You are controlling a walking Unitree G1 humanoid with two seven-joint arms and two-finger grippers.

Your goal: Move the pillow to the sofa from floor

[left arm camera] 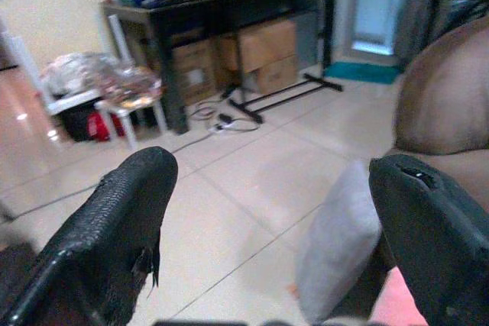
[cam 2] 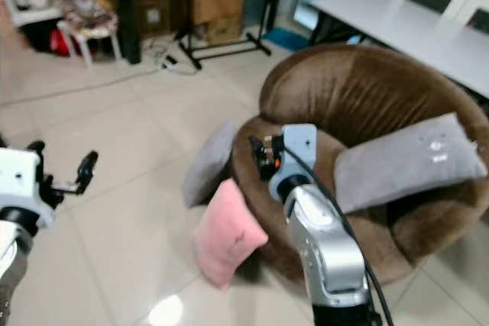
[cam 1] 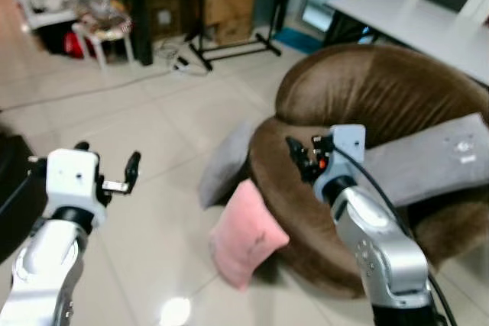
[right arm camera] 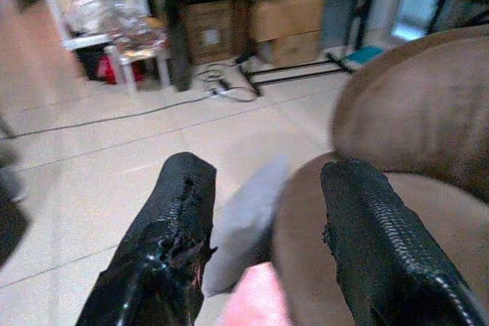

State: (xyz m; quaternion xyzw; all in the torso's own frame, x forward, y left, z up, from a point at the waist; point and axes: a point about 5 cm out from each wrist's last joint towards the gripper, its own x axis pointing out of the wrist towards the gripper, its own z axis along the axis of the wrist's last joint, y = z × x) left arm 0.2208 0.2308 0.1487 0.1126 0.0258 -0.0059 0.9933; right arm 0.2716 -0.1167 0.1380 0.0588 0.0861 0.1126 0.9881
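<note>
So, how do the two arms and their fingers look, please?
Both arms are silver with smooth rounded shells. The left gripper sits on a white boxy wrist block; the right gripper has a pale blue-white plate, red parts, and a black cable along its arm. The fingers are long, black and textured, with worn, frayed edges.

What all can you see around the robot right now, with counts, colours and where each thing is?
round brown plush sofa: one, brown, right of centre on the tiled floor
soft pink pillow: one, pink, on the floor leaning against the sofa's front
grey floor pillow: one, grey, on the floor against the sofa's left side
long grey cushion: one, grey, on the sofa seat
cardboard boxes: at least three, brown, under the black table at the back
white table: one, white, behind the sofa
left end effector: open, above the floor
right end effector: open, above the sofa
</note>
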